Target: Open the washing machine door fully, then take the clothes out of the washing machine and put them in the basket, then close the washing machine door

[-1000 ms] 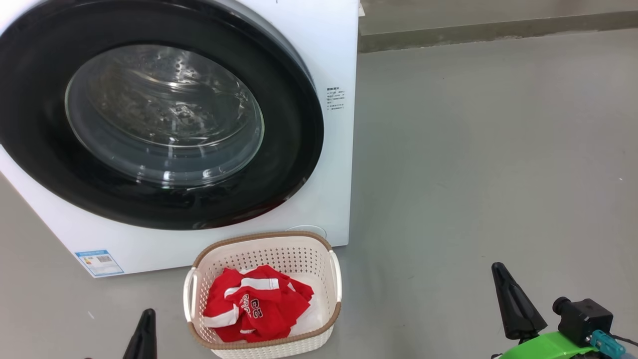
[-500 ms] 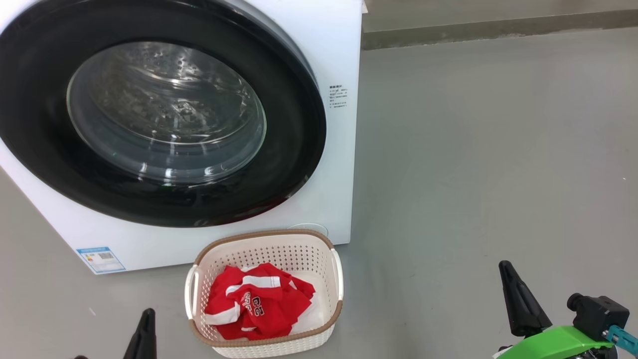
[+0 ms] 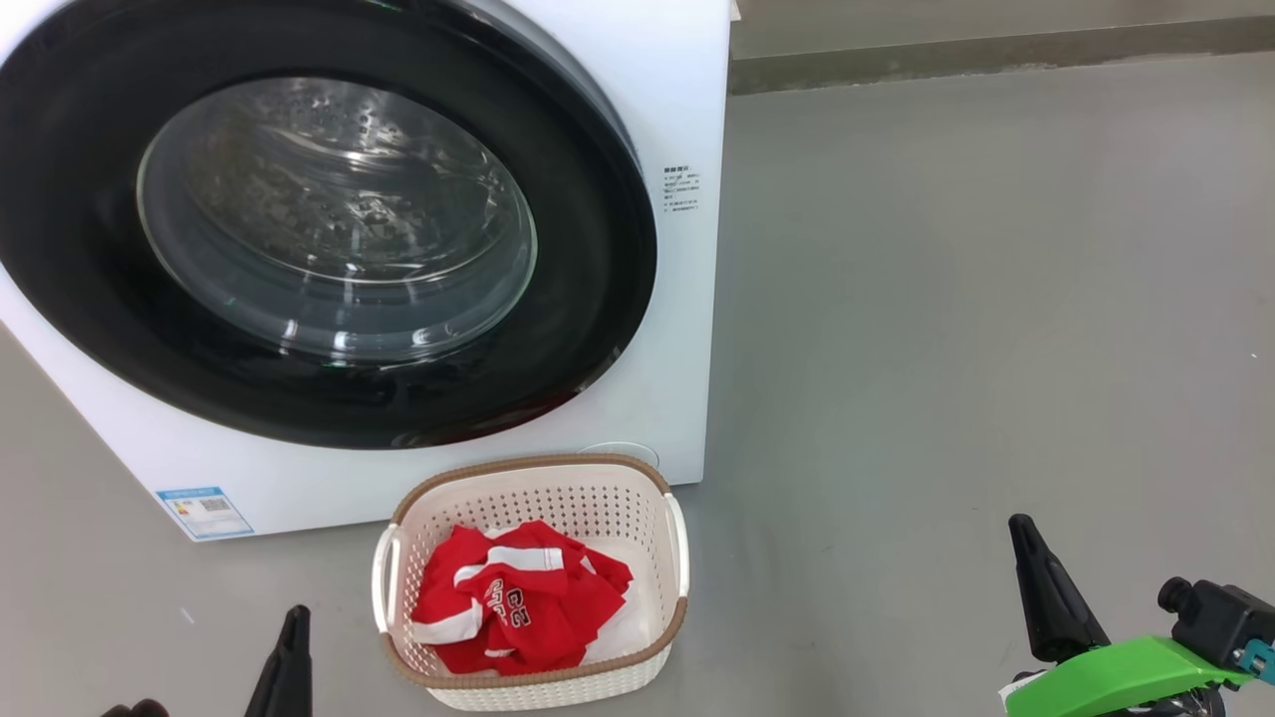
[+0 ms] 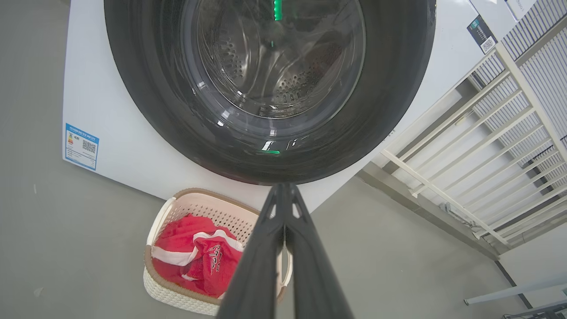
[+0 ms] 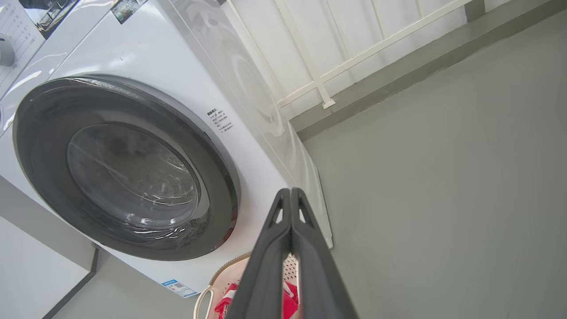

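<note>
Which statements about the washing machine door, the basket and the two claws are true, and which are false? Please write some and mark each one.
1. The washing machine door is shut. True.
2. The basket stands on the floor before the washing machine. True.
3. The basket is empty. False: red clothes lie in it.
4. The left claw is wide open. False: it is shut, holding nothing.
5. The right claw is shut, holding nothing. True.
</note>
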You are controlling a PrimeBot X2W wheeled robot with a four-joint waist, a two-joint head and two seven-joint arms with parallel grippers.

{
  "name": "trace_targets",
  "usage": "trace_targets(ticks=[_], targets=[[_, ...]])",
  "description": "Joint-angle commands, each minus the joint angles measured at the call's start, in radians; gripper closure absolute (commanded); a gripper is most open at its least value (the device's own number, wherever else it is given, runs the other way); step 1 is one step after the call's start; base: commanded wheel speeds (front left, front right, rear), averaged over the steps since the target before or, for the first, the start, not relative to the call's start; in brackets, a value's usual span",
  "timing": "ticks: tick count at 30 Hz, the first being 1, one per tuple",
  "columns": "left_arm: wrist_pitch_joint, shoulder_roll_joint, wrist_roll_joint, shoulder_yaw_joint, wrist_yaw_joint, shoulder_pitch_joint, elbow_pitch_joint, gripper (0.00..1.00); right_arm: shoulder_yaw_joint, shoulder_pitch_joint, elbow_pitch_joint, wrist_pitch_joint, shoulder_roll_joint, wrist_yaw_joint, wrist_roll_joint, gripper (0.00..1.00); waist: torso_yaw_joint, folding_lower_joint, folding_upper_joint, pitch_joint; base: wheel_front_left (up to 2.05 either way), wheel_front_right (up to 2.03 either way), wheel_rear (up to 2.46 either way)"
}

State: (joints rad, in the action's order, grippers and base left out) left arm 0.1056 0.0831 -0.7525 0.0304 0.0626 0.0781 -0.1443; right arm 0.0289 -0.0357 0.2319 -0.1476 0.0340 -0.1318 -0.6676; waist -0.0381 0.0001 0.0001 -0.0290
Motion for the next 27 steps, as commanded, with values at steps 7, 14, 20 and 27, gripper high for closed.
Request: trace_targets(ticks=[7, 14, 20, 27], targets=[[-0.025, 0.004, -0.095, 0.027, 0.015, -0.055, 0.007, 1.0, 0.005, 0.056, -0.018, 0.027, 0.017, 0.0, -0.109, 1.0, 0.004, -0.0001, -0.0001, 0.003, 0.0, 0.0, 0.0], [-0.04, 0.001, -0.156, 0.031, 0.019, -0.065, -0.001, 1.0, 0.009, 0.063, -0.016, 0.044, 0.018, 0.001, -0.177, 1.0, 0.006, -0.0001, -0.0001, 0.005, 0.0, 0.0, 0.0], [-0.056, -0.002, -0.217, 0.036, 0.023, -0.076, -0.01, 1.0, 0.014, 0.07, -0.014, 0.061, 0.02, 0.001, -0.246, 1.0, 0.009, -0.0001, -0.0001, 0.008, 0.0, 0.0, 0.0], [-0.077, -0.006, -0.298, 0.042, 0.029, -0.09, -0.022, 1.0, 0.02, 0.079, -0.01, 0.084, 0.021, 0.001, -0.337, 1.0, 0.013, -0.0001, -0.0001, 0.011, 0.0, 0.0, 0.0]])
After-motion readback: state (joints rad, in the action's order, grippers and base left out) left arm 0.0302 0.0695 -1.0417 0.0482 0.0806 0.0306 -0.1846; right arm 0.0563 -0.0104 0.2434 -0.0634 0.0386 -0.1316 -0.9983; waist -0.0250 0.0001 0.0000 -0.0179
